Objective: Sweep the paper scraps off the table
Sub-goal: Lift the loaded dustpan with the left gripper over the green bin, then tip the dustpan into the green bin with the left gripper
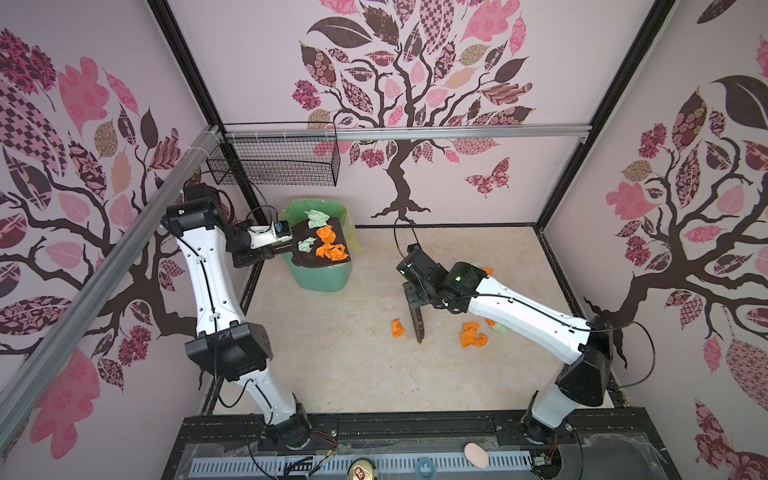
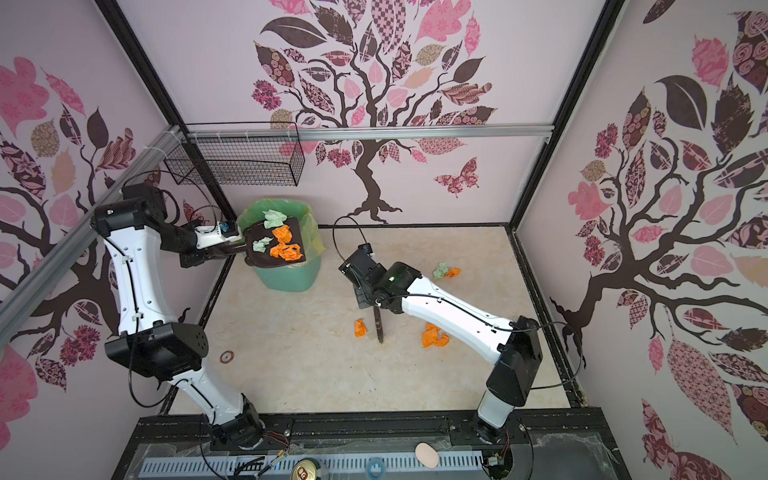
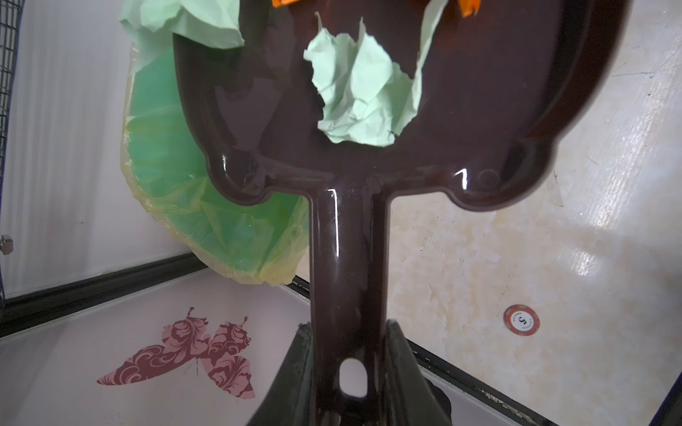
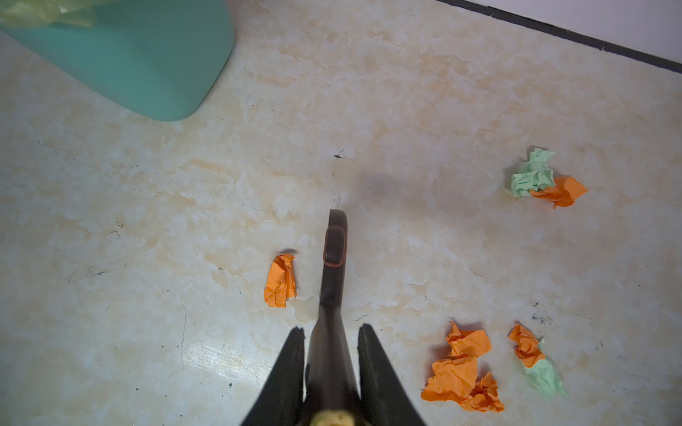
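Beige table point(image 1: 332, 365), scraps point(image 1: 398, 328), bin point(image 1: 320, 278); left pincer point(image 3: 348, 330) tight on dustpan point(image 3: 461, 110), right pincer point(image 4: 331, 330) on brush point(image 4: 334, 243)

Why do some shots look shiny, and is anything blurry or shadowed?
Left wrist view: white glare streaks run down the dustpan handle, and the left gripper clamping it looks soft. Right wrist view: a bright sheen lies on the table near the right gripper, with a faint grey shadow beyond the brush it holds. Both top views: sharp, evenly lit, side walls leaning outward.
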Controlling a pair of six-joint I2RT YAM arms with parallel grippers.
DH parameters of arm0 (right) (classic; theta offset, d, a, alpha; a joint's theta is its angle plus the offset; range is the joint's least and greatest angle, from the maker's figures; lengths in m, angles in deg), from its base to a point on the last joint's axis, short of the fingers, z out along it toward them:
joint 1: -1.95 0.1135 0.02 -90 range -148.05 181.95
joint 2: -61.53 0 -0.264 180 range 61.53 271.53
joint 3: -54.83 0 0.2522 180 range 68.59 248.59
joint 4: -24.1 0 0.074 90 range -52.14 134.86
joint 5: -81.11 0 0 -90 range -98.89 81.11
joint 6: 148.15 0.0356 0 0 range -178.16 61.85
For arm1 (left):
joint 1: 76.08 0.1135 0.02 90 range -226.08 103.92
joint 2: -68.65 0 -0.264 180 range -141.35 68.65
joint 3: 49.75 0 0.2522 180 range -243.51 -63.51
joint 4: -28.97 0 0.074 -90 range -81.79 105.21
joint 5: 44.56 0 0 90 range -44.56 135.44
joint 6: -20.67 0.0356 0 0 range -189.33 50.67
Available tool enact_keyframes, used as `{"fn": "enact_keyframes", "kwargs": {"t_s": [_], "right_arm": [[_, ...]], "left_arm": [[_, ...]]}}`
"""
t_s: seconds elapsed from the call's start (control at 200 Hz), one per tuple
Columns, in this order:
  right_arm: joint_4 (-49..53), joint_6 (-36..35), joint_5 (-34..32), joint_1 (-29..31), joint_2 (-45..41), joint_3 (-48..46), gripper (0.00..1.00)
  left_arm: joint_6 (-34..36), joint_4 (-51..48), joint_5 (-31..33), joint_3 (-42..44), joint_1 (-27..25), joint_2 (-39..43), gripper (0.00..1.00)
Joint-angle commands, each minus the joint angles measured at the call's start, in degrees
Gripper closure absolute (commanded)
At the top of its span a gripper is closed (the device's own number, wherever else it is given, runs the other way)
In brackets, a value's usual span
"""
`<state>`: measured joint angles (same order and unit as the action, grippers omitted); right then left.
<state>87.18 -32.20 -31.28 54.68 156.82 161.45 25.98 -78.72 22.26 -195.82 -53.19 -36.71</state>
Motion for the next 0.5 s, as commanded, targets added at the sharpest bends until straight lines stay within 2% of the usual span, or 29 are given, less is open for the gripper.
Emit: {"fn": "enact_keyframes", "kwargs": {"t_s": [0.0, 0.34, 0.495], "right_arm": [[-1.2, 0.6, 0.4, -0.2, -0.7, 0.2, 1.0], [-2.4, 1.3, 1.8, -0.2, -1.0, -3.0, 1.0], [-2.5, 1.1, 2.2, 0.0, -0.8, -2.9, 1.0]], "left_arm": [[-2.8, -9.0, -1.3, -6.5, 0.6, -3.1, 0.93], [-5.0, -9.1, 1.0, -16.0, -0.3, -10.8, 0.92], [-5.1, -8.9, 3.3, -23.8, -0.1, -15.7, 0.93]]}}
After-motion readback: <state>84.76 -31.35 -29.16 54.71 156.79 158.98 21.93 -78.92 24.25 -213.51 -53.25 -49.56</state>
